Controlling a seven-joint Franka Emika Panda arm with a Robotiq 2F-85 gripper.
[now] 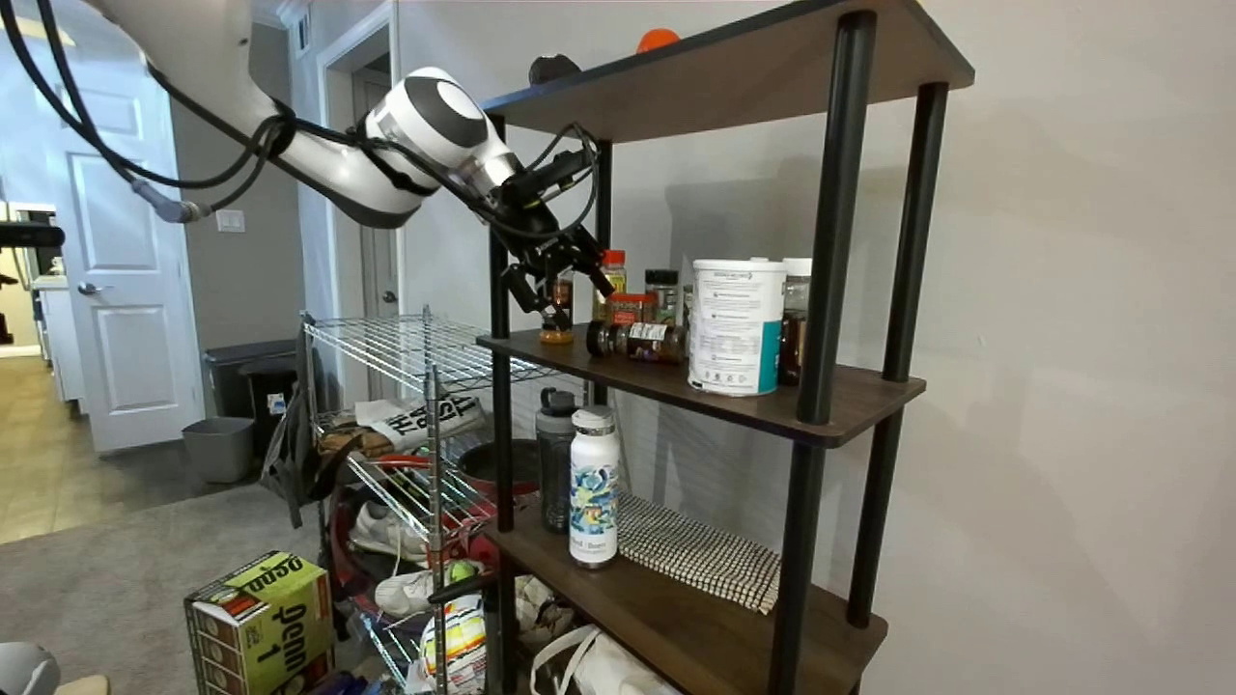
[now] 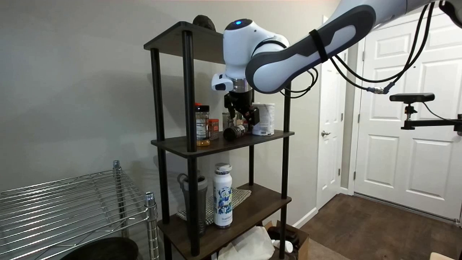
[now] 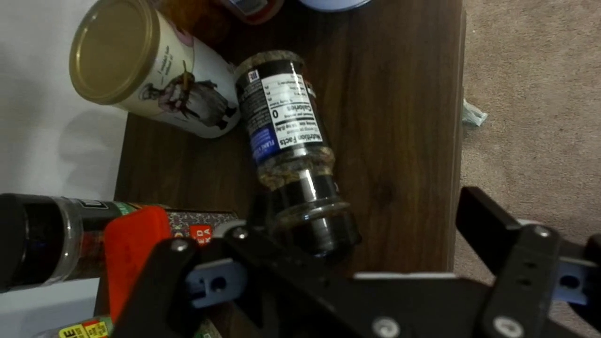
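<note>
My gripper (image 3: 371, 216) is open and empty over the middle shelf; it also shows in both exterior views (image 1: 582, 301) (image 2: 242, 117). A spice jar with a black lid (image 3: 291, 112) lies on its side below it, its label up, in both exterior views too (image 1: 652, 343) (image 2: 234, 132). In the wrist view its lid end is close beside the left finger; I cannot tell if they touch. A cream tin with a gold lid (image 3: 202, 89) stands against the jar's far end. A red-lidded container (image 3: 136, 249) and a black-capped jar (image 3: 89, 234) stand left of the gripper.
A white canister (image 1: 737, 328) stands beside the lying jar. An upright jar (image 2: 202, 126) stands at the shelf's other end. Black posts (image 1: 838, 222) and the top shelf (image 1: 715, 92) frame the space. Bottles (image 1: 593, 487) stand below; a wire rack (image 2: 72, 202) is alongside.
</note>
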